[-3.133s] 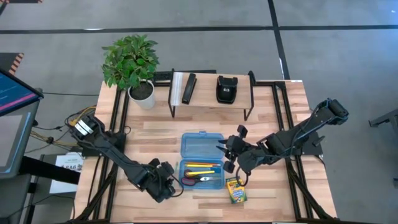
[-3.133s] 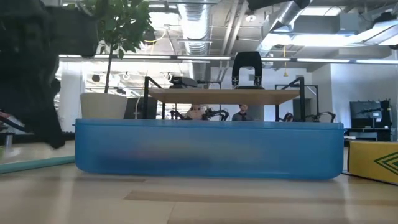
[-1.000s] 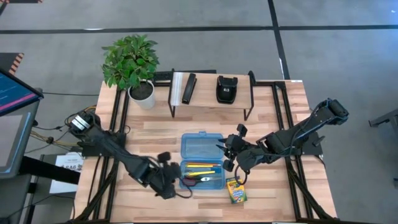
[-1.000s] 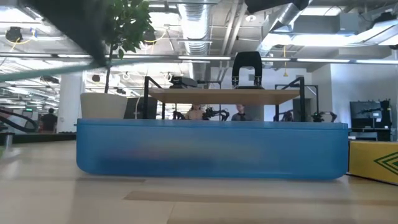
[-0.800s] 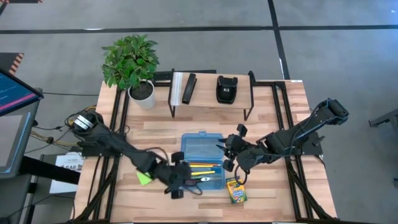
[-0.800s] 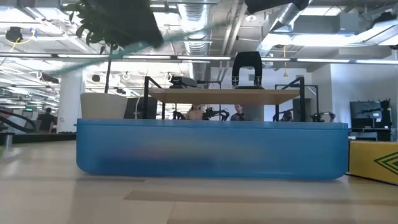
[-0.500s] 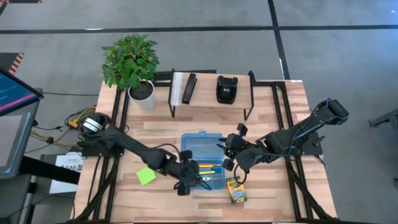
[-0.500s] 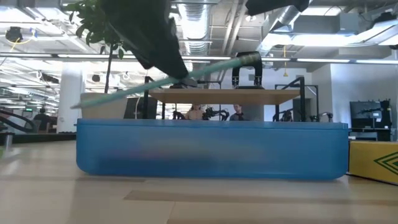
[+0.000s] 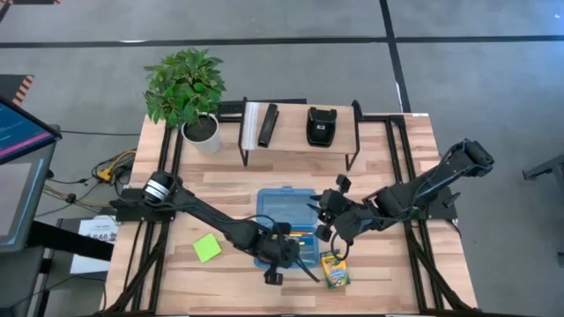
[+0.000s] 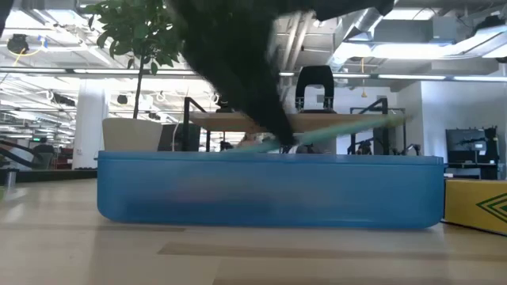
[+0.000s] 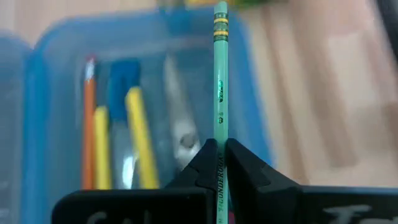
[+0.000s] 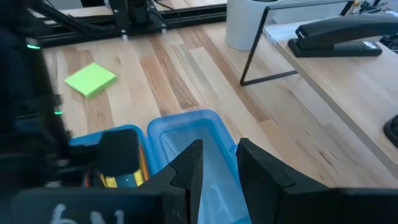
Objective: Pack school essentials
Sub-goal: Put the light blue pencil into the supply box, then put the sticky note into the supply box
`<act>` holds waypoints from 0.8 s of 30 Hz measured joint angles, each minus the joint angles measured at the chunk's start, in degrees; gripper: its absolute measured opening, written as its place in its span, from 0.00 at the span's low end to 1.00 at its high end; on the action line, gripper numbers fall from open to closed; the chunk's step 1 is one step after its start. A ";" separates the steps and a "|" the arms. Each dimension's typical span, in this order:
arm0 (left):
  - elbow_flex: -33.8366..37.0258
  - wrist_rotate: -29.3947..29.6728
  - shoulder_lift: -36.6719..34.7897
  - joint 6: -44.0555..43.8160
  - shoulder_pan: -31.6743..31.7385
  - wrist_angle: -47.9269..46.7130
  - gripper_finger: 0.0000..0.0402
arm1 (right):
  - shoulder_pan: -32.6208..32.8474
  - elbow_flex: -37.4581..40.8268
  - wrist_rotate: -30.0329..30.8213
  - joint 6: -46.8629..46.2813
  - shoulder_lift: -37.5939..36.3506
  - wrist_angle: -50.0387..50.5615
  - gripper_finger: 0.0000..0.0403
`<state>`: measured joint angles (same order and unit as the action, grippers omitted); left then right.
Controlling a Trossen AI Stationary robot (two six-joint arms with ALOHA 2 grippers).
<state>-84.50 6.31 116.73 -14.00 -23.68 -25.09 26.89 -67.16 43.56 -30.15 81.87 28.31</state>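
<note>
A: One green pencil (image 11: pixel 220 93) — clamped in the left gripper (image 11: pixel 219 163), directly above the blue case (image 9: pixel 261 210).

B: Right gripper (image 12: pixel 217 163)?

A: Beside the case's lid, fingers parted, holding nothing. Crayon box (image 9: pixel 332 269) lies just beside the case; sticky-note pad (image 9: pixel 207 248) well apart.
</note>
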 joint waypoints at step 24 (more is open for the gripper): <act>0.40 8.16 -7.55 -0.16 -2.27 -6.55 0.40 | -0.08 -0.02 -0.06 0.17 0.00 0.25 0.29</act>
<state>-84.10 14.47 109.19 -14.16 -25.95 -31.64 26.81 -67.18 43.51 -29.98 81.86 28.57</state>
